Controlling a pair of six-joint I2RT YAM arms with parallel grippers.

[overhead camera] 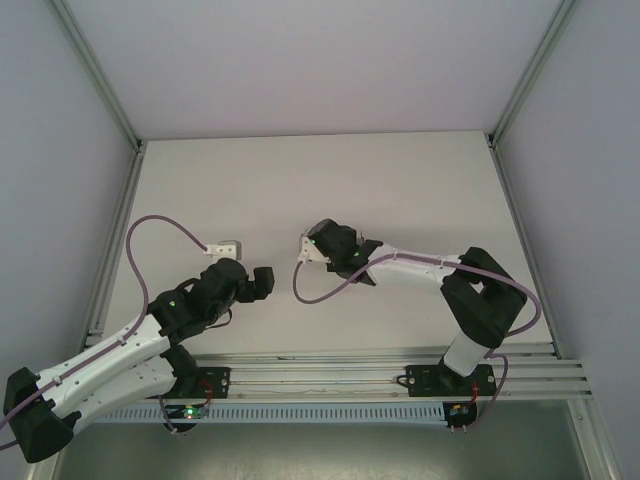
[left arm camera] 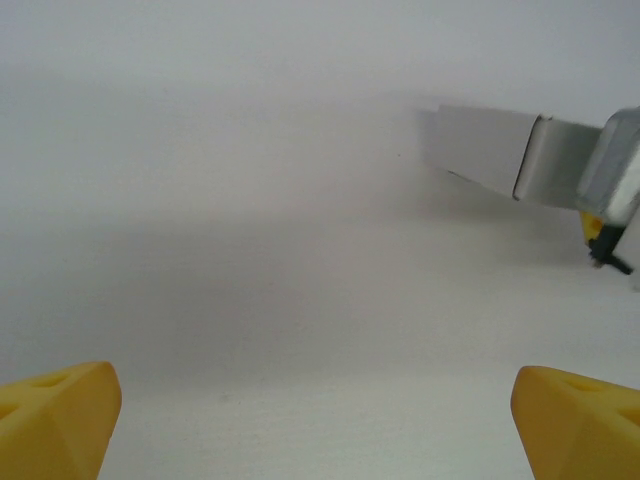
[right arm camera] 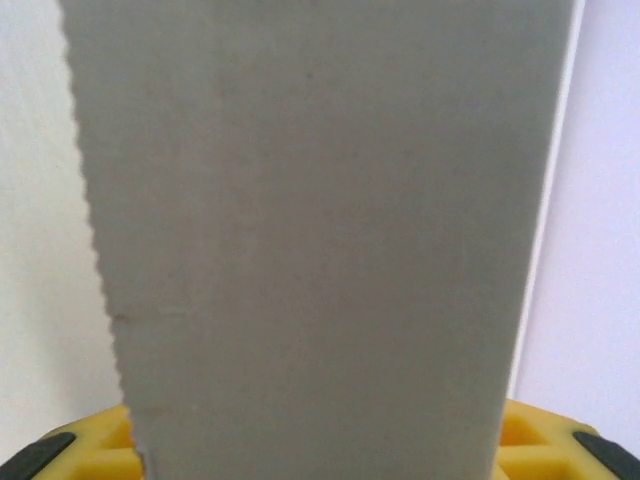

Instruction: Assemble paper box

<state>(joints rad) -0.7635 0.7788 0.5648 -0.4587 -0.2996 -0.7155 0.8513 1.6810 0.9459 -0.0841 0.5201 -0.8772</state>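
Although both arms reached over the bench (overhead camera: pixel 300 170), only the right gripper (overhead camera: pixel 313 250) had a hold. It was closed on one end of the paper box (left arm camera: pixel 478 150), near the bench's middle, with the box's long axis running out from the grip toward the left arm. The left gripper (left arm camera: pixel 320 420) stood spread wide and empty — the box's free end ahead and to its right, near but apart.
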